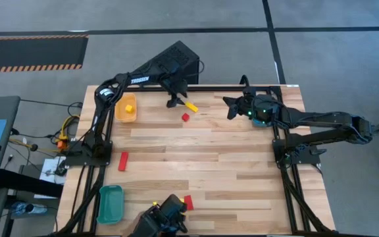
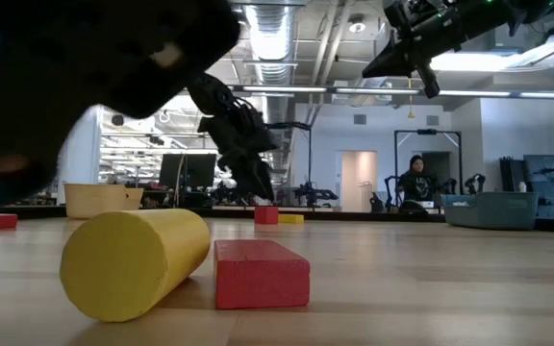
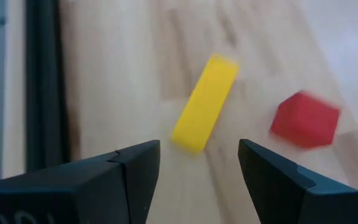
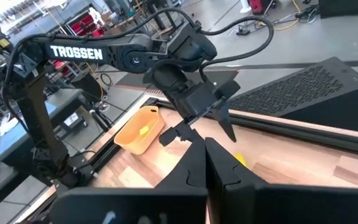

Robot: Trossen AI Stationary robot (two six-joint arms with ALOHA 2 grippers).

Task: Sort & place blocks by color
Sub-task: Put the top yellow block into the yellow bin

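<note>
A yellow bar (image 1: 191, 106) and a red cube (image 1: 185, 117) lie flat on the wooden table near its far edge. My left gripper (image 1: 174, 100) is open just beside and above them. In the left wrist view its fingers (image 3: 199, 155) stand apart, with the yellow bar (image 3: 205, 102) ahead of the gap and the red cube (image 3: 305, 119) off to one side; they touch nothing. My right gripper (image 1: 232, 105) is shut and empty, held above the table's far right; it also shows in its own wrist view (image 4: 205, 155).
A yellow tray (image 1: 126, 108) at the far left holds a yellow block (image 1: 129, 107). A teal tray (image 1: 110, 203) stands at the near left. A red bar (image 1: 123, 160) lies at the left. A red block (image 2: 261, 274) and a yellow cylinder (image 2: 133, 259) lie at the near edge.
</note>
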